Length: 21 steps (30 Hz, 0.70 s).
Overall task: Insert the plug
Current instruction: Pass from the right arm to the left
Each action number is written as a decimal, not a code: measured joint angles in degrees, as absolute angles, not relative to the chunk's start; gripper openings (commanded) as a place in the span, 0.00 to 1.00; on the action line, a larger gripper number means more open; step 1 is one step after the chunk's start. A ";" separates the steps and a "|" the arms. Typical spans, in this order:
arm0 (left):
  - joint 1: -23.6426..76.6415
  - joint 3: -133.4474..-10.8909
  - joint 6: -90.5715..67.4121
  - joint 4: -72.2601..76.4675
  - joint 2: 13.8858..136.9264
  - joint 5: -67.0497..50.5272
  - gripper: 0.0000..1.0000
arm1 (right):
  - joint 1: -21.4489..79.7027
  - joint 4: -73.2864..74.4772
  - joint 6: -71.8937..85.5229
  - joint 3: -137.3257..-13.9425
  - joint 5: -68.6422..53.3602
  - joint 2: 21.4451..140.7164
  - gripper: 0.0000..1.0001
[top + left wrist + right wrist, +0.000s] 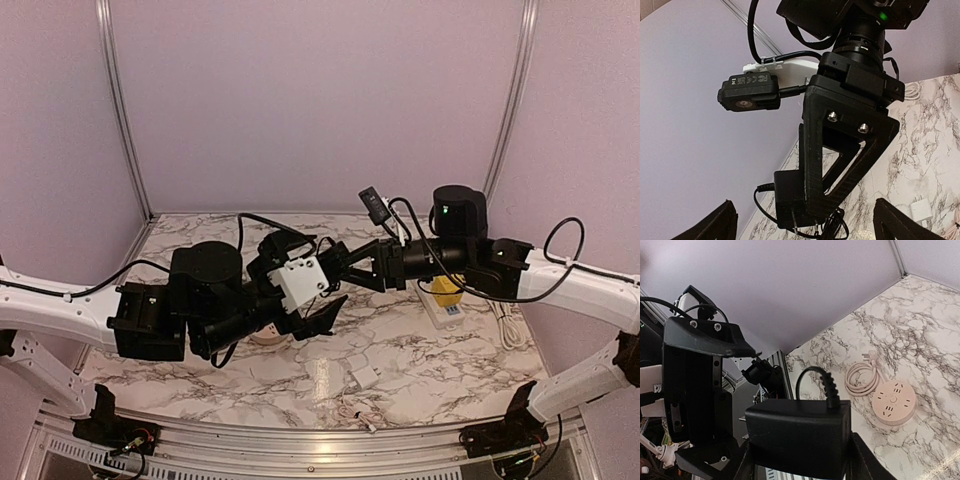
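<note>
- Right pincer (pixel 799 460) is partly closed, clamping the black adapter (pixel 797 432) low centre in the right wrist view, above the marble table (pixel 900 315).
- Left pincer (pixel 805 227) is spread wide and empty, facing it. It looks like a mid-air handover.
- Next, line the adapter up over the round socket (pixel 894 402) at lower right.
- Watch the coiled white cable (pixel 862 380) just beside the socket, and the adapter's cord (pixel 815 382).

a row of small white printed marks (pixel 754 80) is sitting on the upper face of the black wrist camera (pixel 747 95) in the left wrist view. an fc logo and a ce mark are reading fairly clearly among them, while the finer symbols beside them are coming out too small to make out. the yellow block on the white power strip (pixel 441 300) is showing no readable print. the black power adapter (pixel 797 435) is showing only plain faces.
</note>
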<state>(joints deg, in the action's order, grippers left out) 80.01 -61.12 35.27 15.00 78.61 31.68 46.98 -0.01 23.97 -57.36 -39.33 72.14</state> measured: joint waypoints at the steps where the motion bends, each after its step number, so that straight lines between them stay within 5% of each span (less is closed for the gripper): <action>1: 80.01 -61.28 35.62 14.98 78.81 31.99 0.95 | 46.98 -0.01 23.97 -57.36 -39.38 72.55 0.40; 21: 79.88 -61.32 35.97 13.50 77.67 34.35 0.93 | 46.98 0.05 23.51 -57.80 -39.35 74.04 0.40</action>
<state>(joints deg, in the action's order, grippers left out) 79.88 -61.32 35.97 13.50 77.67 34.35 46.98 0.05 23.51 -57.80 -39.35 74.04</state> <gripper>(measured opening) 0.928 0.483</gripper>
